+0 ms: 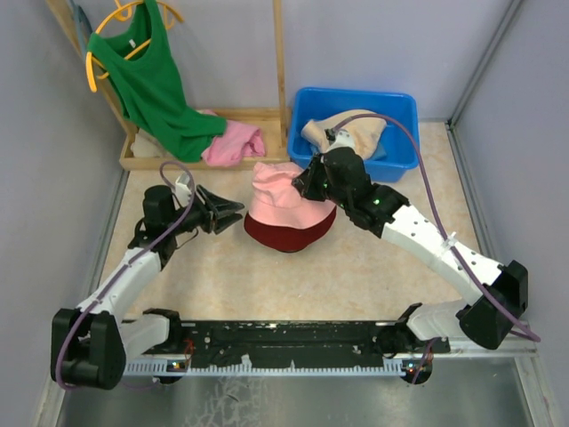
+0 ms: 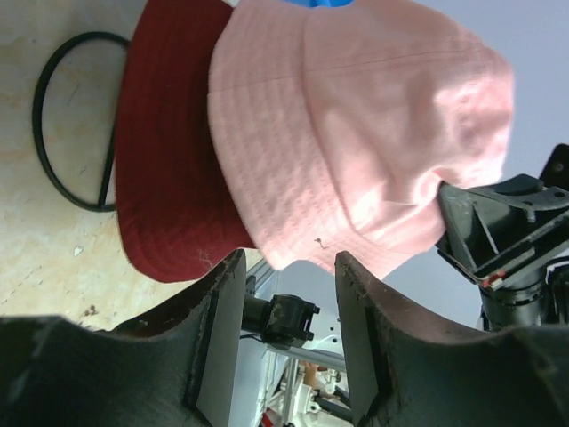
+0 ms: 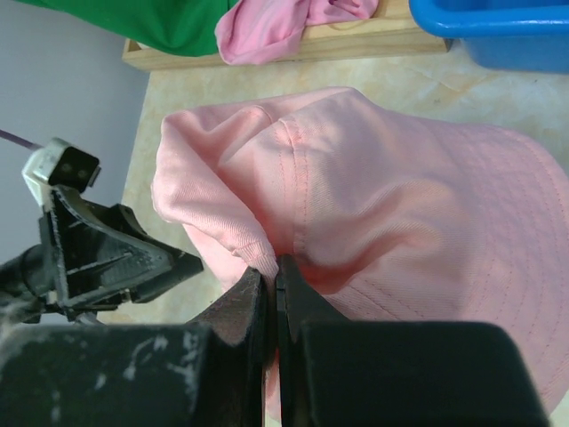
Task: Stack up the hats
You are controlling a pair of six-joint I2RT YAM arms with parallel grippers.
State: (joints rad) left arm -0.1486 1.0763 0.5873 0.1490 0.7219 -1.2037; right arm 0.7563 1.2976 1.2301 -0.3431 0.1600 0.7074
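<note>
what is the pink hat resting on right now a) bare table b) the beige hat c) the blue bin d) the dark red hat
d, the pink hat lies on the dark red hat, whose brim shows beneath it, while the right gripper pinches the pink fabric.

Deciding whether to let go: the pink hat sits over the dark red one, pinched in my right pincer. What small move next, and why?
Probably open the right pincer and let the pink hat settle. It already lies over the dark red hat, covering most of it. The left pincer stands open and empty beside the pile, so only the right one holds the fabric.
</note>
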